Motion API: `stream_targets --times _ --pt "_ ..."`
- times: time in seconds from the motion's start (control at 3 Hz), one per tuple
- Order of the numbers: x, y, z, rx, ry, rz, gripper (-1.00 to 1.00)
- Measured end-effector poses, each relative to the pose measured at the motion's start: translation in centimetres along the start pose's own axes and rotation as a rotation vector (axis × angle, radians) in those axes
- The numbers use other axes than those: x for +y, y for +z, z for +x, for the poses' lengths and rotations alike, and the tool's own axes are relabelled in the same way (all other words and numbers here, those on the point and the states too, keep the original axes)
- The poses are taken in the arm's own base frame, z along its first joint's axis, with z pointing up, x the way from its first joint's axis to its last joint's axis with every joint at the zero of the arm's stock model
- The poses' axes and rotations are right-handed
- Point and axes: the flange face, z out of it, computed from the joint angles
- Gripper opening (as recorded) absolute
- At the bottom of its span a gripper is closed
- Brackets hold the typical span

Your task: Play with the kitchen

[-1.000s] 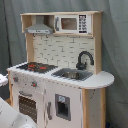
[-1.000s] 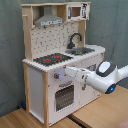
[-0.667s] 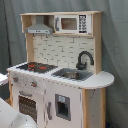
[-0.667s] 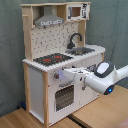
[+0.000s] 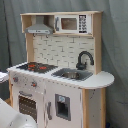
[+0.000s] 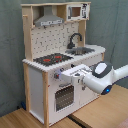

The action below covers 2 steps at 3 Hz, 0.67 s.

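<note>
In the second exterior view the gripper (image 6: 61, 75) is held a little way out from the kitchen (image 6: 37, 85) front, just under the counter edge; whether its fingers are spread I cannot tell. Below it the oven door (image 6: 64, 97), above and beyond the stovetop (image 6: 52, 59), sink (image 6: 81, 50) and faucet (image 6: 75, 38).

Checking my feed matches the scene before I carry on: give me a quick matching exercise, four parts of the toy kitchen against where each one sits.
Things:
1. faucet
2. microwave
3. hood
4. oven door

Places:
A. top shelf, beside the hood
B. front panel, below the stovetop
C. behind the sink
D. high up, above the stovetop

Pairs: 1-C, 2-A, 3-D, 4-B
</note>
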Motion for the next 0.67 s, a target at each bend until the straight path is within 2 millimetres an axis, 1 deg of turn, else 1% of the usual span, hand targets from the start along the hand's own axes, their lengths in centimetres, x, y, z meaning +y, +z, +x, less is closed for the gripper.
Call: stream_targets --times 0.33,0.67 --pt "-0.3 0.3 0.3 0.001 -0.122 -0.001 1.0" --pt "-1.7 1.4 1.1 0.005 -0.234 0.015 1.0"
